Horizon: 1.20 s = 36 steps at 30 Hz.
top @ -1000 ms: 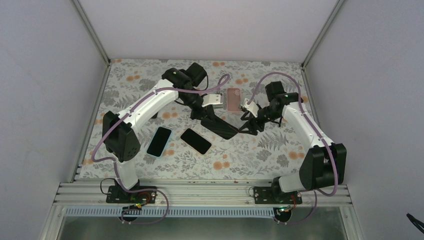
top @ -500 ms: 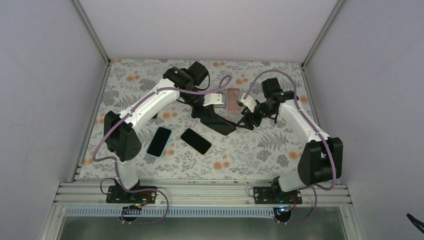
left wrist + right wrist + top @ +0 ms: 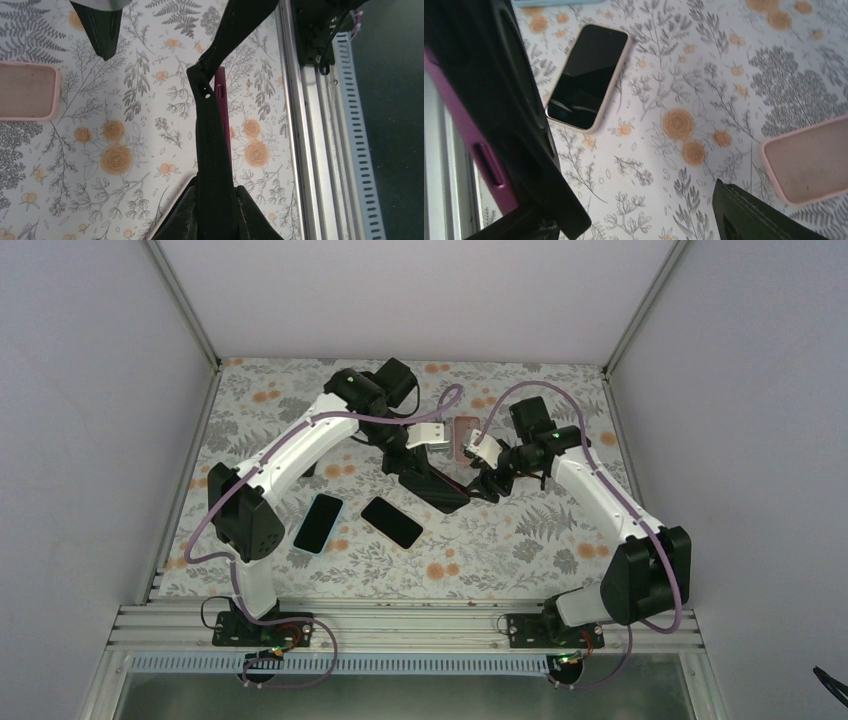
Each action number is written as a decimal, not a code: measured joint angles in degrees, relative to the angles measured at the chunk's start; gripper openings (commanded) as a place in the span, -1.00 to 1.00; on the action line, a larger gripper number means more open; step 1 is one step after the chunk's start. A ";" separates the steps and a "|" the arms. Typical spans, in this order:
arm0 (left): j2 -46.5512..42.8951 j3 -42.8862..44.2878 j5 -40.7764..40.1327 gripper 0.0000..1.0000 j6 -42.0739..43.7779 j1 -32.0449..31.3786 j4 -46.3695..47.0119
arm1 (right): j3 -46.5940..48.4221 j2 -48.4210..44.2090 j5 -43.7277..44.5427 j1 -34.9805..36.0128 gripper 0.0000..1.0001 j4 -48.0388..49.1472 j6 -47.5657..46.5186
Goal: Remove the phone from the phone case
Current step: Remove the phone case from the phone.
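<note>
My left gripper (image 3: 418,462) is shut on a black phone (image 3: 442,488) in a magenta case and holds it edge-up above the table. In the left wrist view the phone (image 3: 212,145) stands between my fingers, and the magenta case (image 3: 221,100) shows along its right side. My right gripper (image 3: 484,480) is open at the phone's free end. One finger (image 3: 240,30) touches that end and the other finger (image 3: 100,27) hangs apart. In the right wrist view the magenta case (image 3: 466,132) is at the left, behind a black finger.
An empty pink case (image 3: 466,436) lies behind the grippers and also shows in both wrist views (image 3: 25,90) (image 3: 809,165). A phone in a beige case (image 3: 392,522) (image 3: 586,75) and a phone in a light blue case (image 3: 318,523) lie front left. The metal rail (image 3: 320,150) runs along the near edge.
My right gripper has moved left and back to the phone's free end. My left gripper has shifted slightly back with the phone still in it.
</note>
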 measured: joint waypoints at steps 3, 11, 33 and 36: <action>0.00 0.39 1.75 -0.95 -0.15 0.85 -0.98 | 0.83 -0.02 -2.84 0.22 0.55 -0.57 -1.40; -1.68 0.72 7.15 -0.95 -1.90 3.50 -5.07 | 6.62 5.22 -16.22 1.25 0.53 -9.94 -16.35; -8.22 3.82 12.74 -0.95 -9.44 6.36 -3.19 | 24.15 16.41 -24.92 7.21 0.39 -20.57 -15.93; -10.25 1.92 12.31 -0.95 -9.38 6.43 1.31 | 26.16 17.44 -27.80 5.60 0.30 -21.09 -14.14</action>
